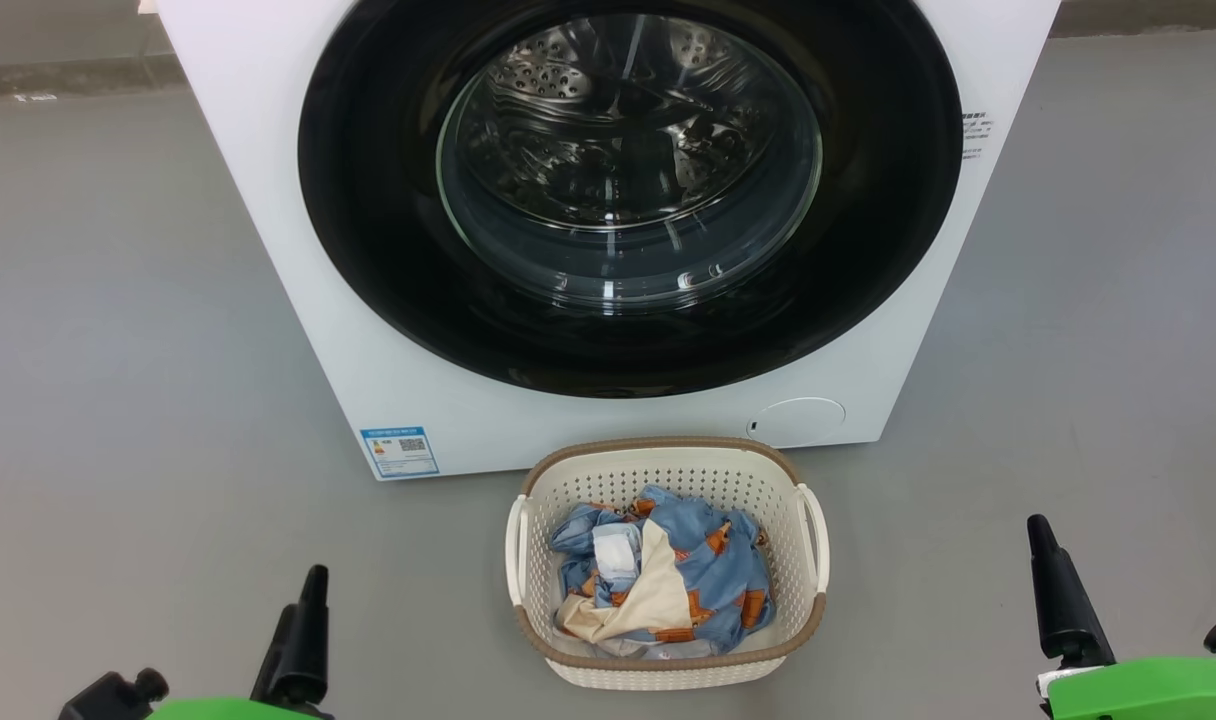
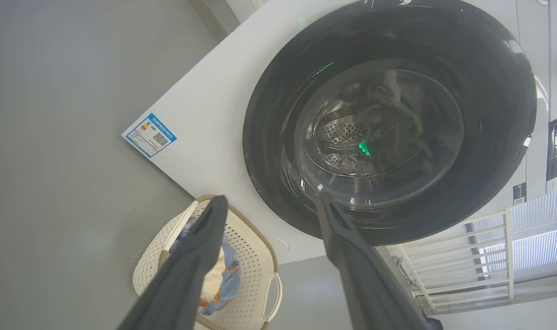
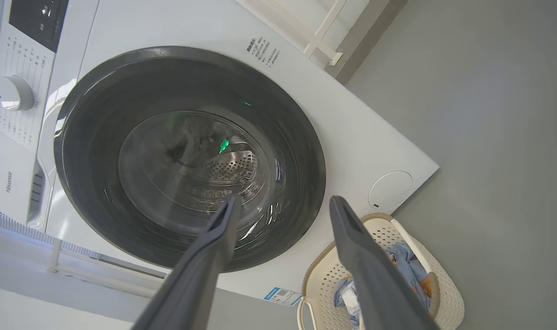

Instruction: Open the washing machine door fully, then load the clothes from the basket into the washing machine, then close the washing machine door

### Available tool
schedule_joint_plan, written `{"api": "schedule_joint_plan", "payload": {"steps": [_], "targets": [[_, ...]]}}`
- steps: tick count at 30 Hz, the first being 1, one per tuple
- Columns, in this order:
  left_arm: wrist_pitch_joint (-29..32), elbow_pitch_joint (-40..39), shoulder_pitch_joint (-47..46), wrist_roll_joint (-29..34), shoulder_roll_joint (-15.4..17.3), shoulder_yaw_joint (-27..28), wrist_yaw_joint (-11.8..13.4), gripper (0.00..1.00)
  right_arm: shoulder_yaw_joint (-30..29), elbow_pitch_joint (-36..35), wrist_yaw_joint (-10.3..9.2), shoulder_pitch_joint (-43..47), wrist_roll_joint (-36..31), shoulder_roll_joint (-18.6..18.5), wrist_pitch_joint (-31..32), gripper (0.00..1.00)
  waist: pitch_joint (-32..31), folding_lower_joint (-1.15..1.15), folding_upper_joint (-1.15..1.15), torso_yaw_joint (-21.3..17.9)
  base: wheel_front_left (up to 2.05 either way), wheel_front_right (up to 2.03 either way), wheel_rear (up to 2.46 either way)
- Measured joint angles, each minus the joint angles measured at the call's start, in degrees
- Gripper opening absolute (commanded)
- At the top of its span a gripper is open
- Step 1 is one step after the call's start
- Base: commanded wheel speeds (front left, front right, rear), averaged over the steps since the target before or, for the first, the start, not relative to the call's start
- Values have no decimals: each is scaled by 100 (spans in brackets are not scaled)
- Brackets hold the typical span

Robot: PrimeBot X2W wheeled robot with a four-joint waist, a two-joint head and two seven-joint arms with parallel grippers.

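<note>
White and boxy, the washing machine is standing on the grey floor, and its round black door is sitting shut, flush against the front. Through the door's bulging glass window the perforated steel drum is showing. A blue label is sticking to the machine's lower front corner on the robot's left. A round flap is sitting low on the front at the robot's right. In the right wrist view a dial is showing on the control panel above the door.

The cream basket is resting on the floor just in front of the washing machine, below the door's bottom edge. The clothes, a blue bundle with orange-brown print and cream and white parts, are lying inside it.

The left end effector is hanging in front of the washing machine on the label's side, fingers spread apart and gripping nothing. The right end effector is hanging in front of the machine on the flap's side, fingers likewise apart and empty. Both are pointing toward the machine's front and touching nothing.
</note>
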Motion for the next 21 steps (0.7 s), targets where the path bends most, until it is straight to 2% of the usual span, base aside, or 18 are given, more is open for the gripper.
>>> {"api": "schedule_joint_plan", "payload": {"steps": [21], "targets": [[-337, -218, 4, 1679, 23, -289, -1, 100, 4, -142, 0, 128, -2056, -16, -324, 100, 34, 0, 0, 19, 0, 0, 0]]}}
